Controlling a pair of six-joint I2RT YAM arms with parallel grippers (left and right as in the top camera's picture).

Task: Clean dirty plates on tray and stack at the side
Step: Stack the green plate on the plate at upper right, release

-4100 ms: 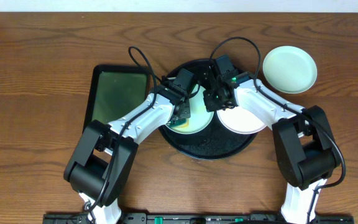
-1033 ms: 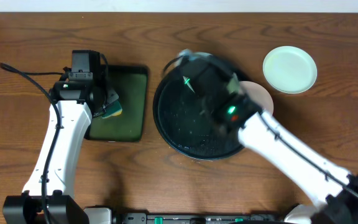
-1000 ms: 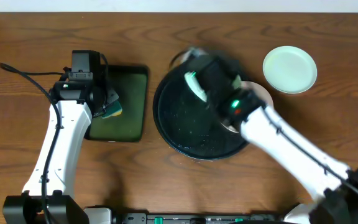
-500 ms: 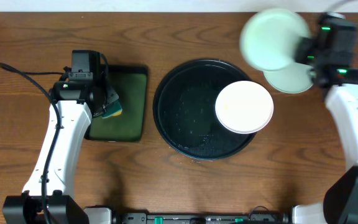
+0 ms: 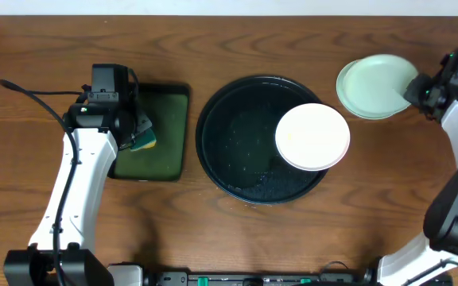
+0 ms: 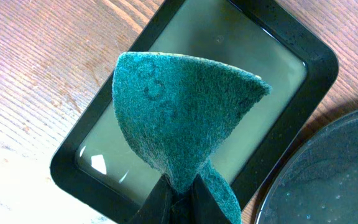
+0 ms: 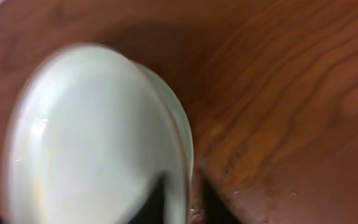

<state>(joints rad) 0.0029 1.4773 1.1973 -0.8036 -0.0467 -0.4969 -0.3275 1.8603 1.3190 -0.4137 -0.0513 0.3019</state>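
The black round tray [image 5: 237, 151] sits mid-table with the white plate [image 5: 312, 137] on its right side. At the far right my right gripper [image 5: 413, 86] is shut on the rim of a mint plate [image 5: 380, 78], held just over a second mint plate [image 5: 355, 102] on the table. In the right wrist view the held plate [image 7: 98, 137] fills the left, the lower plate's edge [image 7: 182, 118] peeking behind it. My left gripper [image 5: 137, 137] is shut on a green sponge [image 6: 179, 118] above the dark green rectangular tray [image 6: 297, 68].
The green rectangular tray [image 5: 161, 131] lies left of the black tray. Water drops speckle the black tray's floor. Bare wood table [image 5: 293, 238] lies in front and to the far left.
My right arm carried the mint plate from the black tray across to the far right, over the other mint plate. The left arm with the sponge has not moved in the last second.
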